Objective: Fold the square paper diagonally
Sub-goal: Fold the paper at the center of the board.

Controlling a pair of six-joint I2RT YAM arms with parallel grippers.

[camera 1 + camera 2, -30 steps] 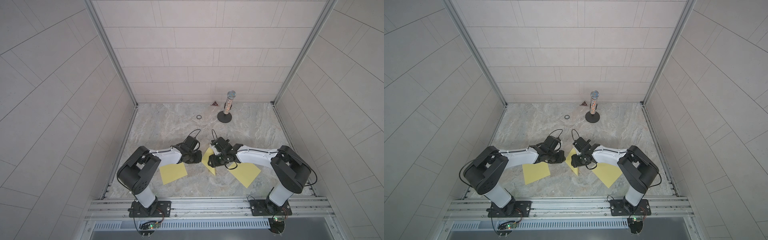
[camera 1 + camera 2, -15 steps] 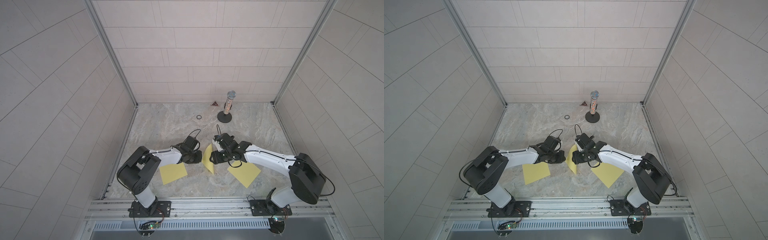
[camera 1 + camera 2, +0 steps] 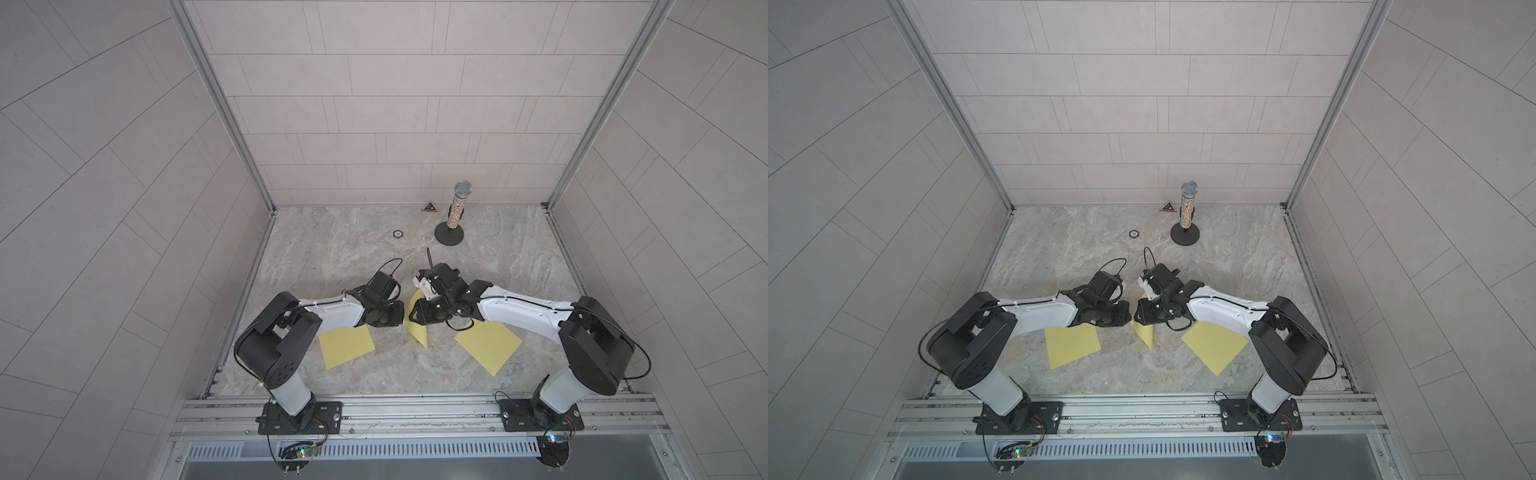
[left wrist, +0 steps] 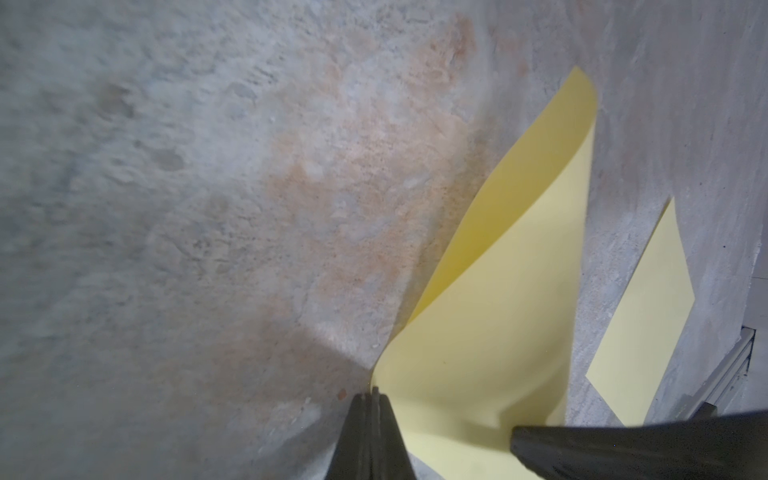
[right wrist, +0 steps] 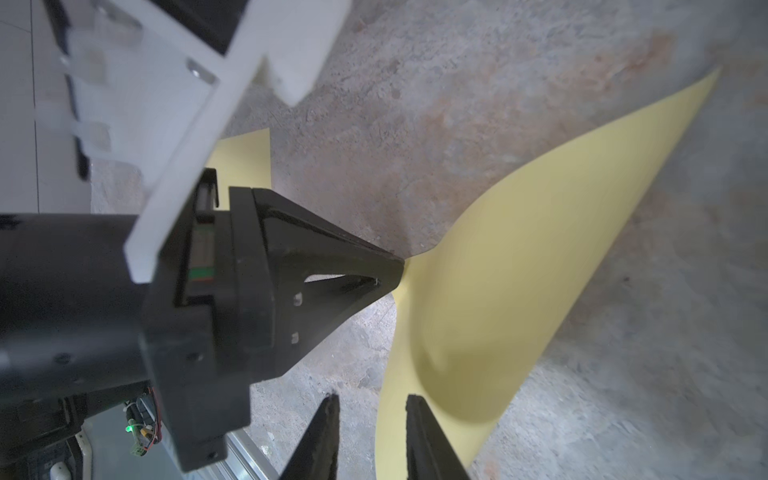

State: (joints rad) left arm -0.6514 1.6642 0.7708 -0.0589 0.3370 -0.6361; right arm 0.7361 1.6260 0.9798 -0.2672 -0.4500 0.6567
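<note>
I'm holding the paper (image 4: 498, 311) up off the counter (image 3: 332, 257) by one corner. The left gripper (image 4: 371, 392) is pinching it, jaws clenched right on that corner's tip. The sheet is curling away from those jaws, and its far corner looks to be resting on the counter. The right gripper (image 5: 372, 401) is sitting just across from the left one. Its jaws are standing apart and straddling the sheet's edge, with the fingers (image 5: 419, 436) not pressing it, so nothing is being grasped there.

I'm reading this step as taking a second grab on the lifted sheet, before bringing one corner over to the opposite one. For the next move I'm needing the right jaws closing on that edge near a corner, without tugging the paper out of the left pinch. Two spare sheets (image 3: 347, 347) (image 3: 488, 347) are lying flat to either side of the grippers, well apart from the jaws.
</note>
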